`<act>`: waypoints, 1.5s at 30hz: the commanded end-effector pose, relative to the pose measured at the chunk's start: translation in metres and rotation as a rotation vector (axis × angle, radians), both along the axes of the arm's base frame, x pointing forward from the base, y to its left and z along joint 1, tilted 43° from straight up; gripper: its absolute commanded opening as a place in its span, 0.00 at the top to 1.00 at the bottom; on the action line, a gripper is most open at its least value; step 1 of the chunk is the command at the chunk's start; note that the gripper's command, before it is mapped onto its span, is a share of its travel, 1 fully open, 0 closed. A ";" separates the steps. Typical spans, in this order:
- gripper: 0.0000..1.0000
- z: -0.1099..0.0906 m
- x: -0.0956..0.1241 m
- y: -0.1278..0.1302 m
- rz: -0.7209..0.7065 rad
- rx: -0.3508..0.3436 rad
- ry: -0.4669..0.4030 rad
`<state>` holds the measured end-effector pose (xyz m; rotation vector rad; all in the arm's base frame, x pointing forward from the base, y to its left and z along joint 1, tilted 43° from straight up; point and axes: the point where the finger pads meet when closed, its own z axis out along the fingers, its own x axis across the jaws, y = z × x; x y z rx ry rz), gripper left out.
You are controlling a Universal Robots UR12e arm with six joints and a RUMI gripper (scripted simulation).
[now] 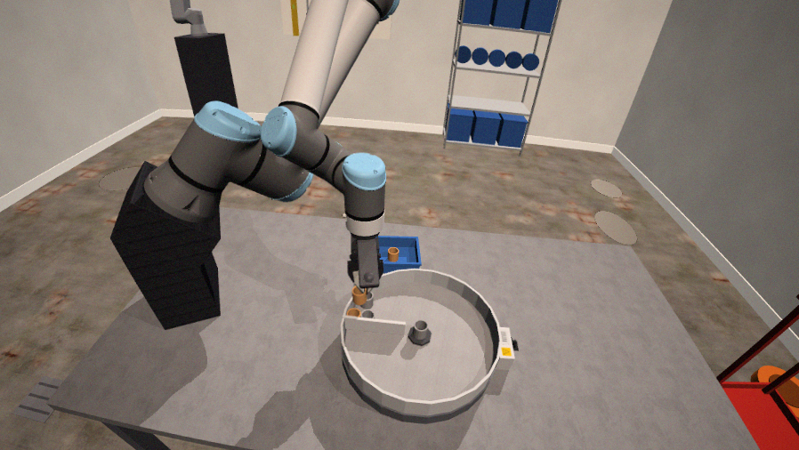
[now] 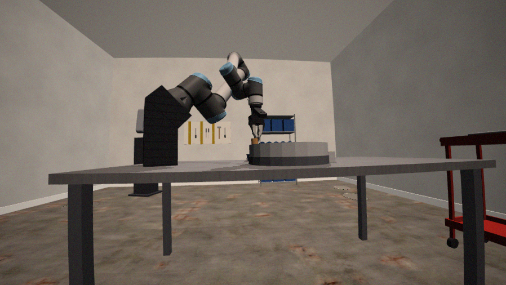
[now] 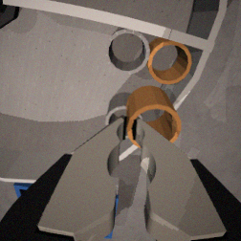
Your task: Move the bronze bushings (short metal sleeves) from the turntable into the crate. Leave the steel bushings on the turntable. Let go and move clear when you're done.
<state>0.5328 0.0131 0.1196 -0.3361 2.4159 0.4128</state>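
Note:
My gripper (image 1: 364,290) (image 2: 256,137) (image 3: 129,118) is shut on the wall of a bronze bushing (image 1: 359,298) (image 2: 254,141) (image 3: 147,99) and holds it upright, raised to about rim height at the turntable (image 1: 447,397) (image 2: 290,150). Another bronze bushing (image 1: 353,312) (image 3: 183,64) stands in the turntable by the divider, beside a steel bushing (image 1: 367,314) (image 3: 114,65). A second steel bushing (image 1: 367,301) (image 3: 112,114) stands partly hidden below the fingertips. A third steel bushing (image 1: 420,326) is on the centre hub. The blue crate (image 1: 399,268) (image 3: 21,188) holds one visible bronze bushing (image 1: 393,255); its left part is hidden.
The white divider (image 1: 375,329) (image 3: 96,17) runs inward from the turntable's left rim. A control box (image 1: 505,346) sits on its right side. The crate is just behind the turntable. The black arm base (image 1: 167,262) (image 2: 160,134) stands at the left.

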 end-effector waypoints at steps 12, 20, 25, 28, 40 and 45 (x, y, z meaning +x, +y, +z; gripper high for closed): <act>1.00 0.021 -0.017 -0.011 0.006 0.003 0.002; 1.00 0.021 -0.017 -0.011 0.006 0.003 0.002; 1.00 0.021 -0.017 -0.011 0.006 0.003 0.002; 1.00 0.021 -0.017 -0.011 0.006 0.003 0.002; 1.00 0.021 -0.017 -0.011 0.006 0.003 0.002; 1.00 0.021 -0.017 -0.011 0.006 0.003 0.002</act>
